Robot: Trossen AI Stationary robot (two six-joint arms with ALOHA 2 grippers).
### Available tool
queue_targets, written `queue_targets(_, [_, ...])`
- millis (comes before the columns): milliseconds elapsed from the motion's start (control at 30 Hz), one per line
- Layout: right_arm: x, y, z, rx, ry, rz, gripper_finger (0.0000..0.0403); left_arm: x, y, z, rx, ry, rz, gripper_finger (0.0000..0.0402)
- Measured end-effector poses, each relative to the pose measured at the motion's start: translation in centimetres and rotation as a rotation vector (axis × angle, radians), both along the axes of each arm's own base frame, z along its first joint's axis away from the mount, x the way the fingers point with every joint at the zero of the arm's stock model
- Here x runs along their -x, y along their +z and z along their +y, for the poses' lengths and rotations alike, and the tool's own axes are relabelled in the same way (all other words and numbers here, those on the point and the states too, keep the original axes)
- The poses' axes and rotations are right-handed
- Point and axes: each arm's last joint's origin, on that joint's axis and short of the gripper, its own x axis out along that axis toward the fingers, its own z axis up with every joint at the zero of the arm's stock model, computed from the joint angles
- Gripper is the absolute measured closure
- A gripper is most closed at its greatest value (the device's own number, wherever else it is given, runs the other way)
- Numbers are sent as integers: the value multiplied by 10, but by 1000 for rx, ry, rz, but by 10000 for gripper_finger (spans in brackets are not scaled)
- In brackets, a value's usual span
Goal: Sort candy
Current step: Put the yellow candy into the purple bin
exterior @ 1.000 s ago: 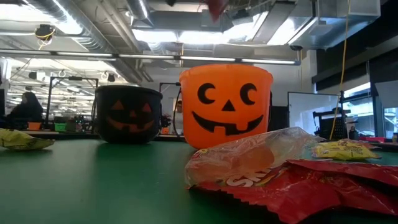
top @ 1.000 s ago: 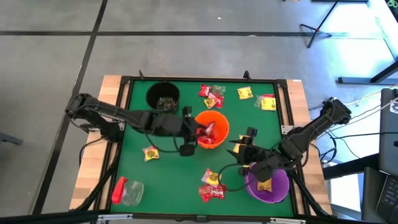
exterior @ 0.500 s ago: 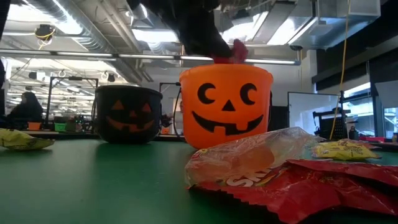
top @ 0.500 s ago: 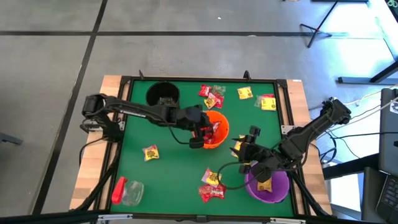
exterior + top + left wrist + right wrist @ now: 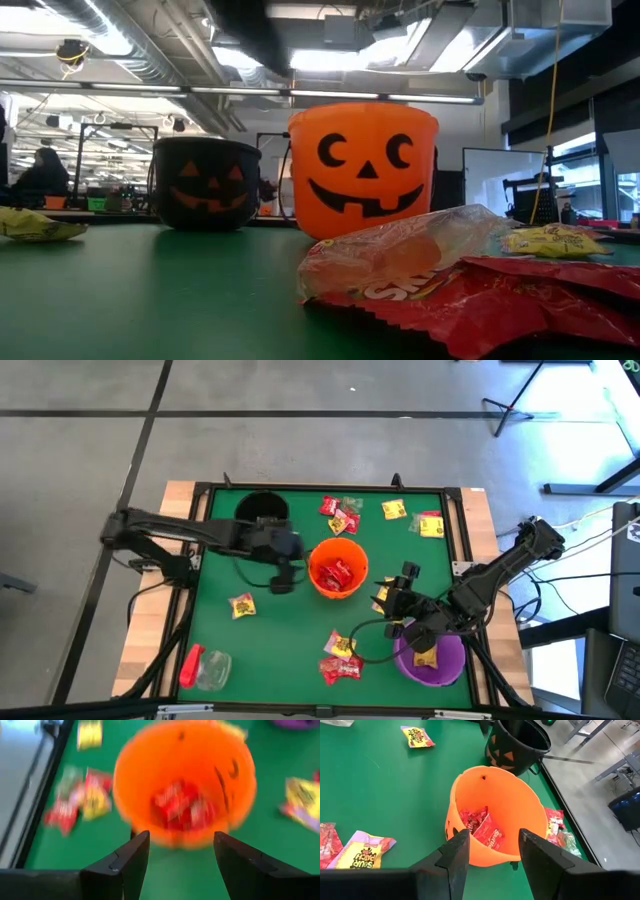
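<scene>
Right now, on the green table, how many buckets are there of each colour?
Orange bucket: 1
Black bucket: 1
Purple bucket: 1
Total: 3

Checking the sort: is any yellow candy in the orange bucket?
No, the right wrist view shows only red packets inside the orange bucket.

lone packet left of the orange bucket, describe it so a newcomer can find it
Start at the orange bucket mid-table, then move toward the left arm's side, past the open left gripper. The packet lies flat on the green mat, alone. It is yellow with red print, and nothing touches it, unlike the clustered candy elsewhere.
</scene>
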Motion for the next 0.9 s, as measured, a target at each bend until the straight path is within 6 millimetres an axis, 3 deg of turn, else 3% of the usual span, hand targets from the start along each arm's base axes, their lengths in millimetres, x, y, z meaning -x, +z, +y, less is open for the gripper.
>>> queue_targets(133, [0, 0, 0, 0, 0, -1, 236, 48, 19, -14, 155, 87, 80, 192])
queue_targets(233, [0, 0, 0, 7, -6, -9, 236, 65, 20, -29, 244, 138, 125, 193])
queue_targets(433, [-1, 1, 0, 18, -18, -28, 236, 79, -31, -65, 326, 165, 355, 193])
queue_targets(700, [-2, 1, 1, 0, -9, -22, 236, 93, -108, -86, 474, 308, 702, 193])
queue_targets(900, [-3, 2, 2, -12, -9, -38, 236, 89, -136, -90, 380, 332, 769, 193])
